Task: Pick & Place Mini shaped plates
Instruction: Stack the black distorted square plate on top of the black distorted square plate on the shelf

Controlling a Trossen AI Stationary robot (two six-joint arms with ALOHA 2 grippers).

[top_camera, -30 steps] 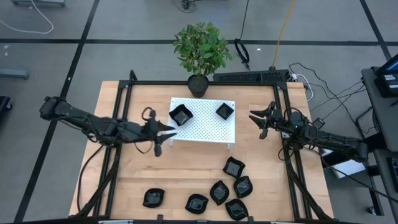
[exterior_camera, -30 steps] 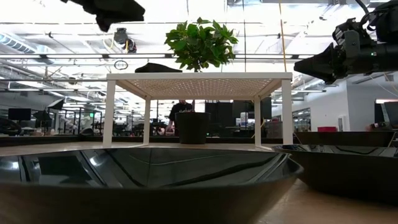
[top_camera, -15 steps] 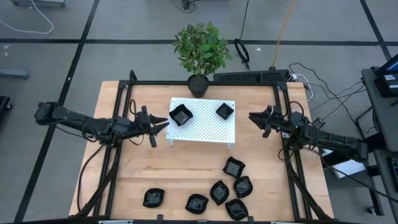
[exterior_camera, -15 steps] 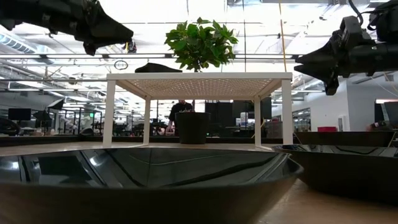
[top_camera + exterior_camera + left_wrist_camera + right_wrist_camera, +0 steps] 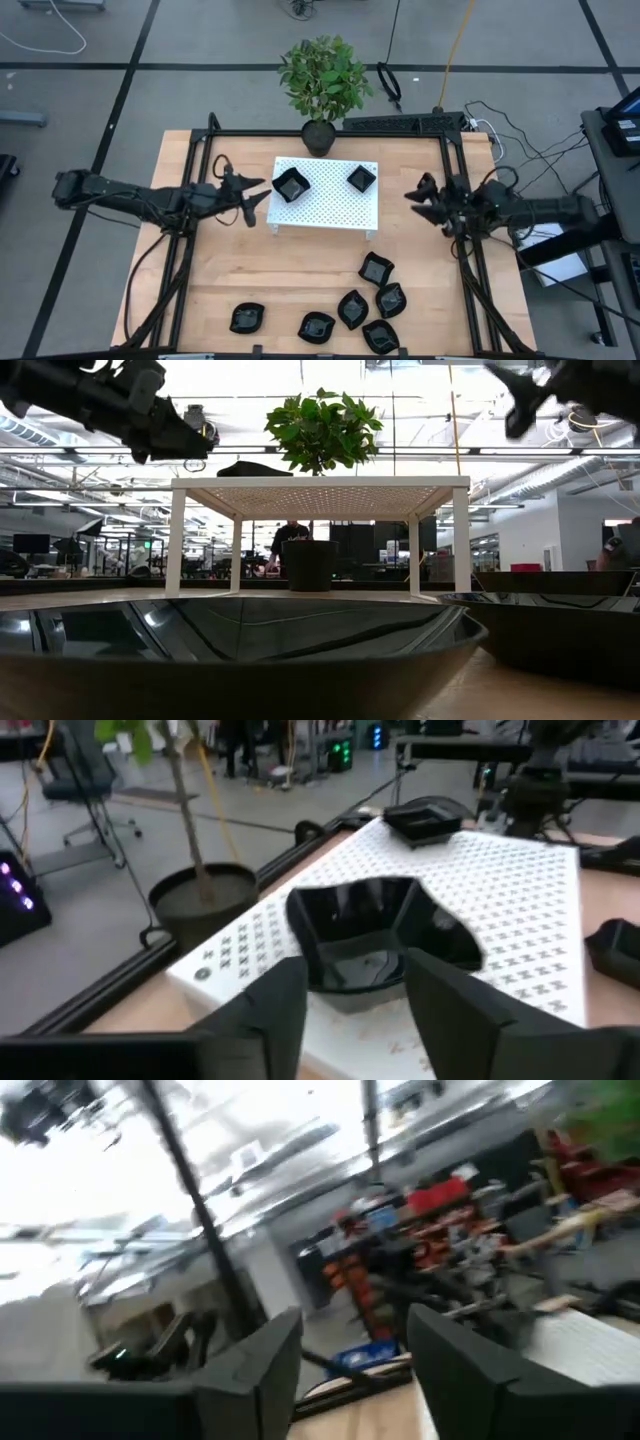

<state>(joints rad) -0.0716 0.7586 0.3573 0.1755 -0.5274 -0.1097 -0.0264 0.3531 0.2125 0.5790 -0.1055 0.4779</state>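
High view: 6 black plates [image 5: 352, 308] lie on the surface near its front edge. The right tool [image 5: 425, 200], spread and empty, is nearer than the left tool [image 5: 252, 195], also spread.

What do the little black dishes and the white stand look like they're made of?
The black dishes look like glazed ceramic or hard glossy plastic: the left wrist view shows sharp reflections on the rim, and the low view shows a mirror-like sheen. Which of the two, I cannot tell. The white stand looks like matte painted metal or plastic, its top punched with a regular grid of small holes.
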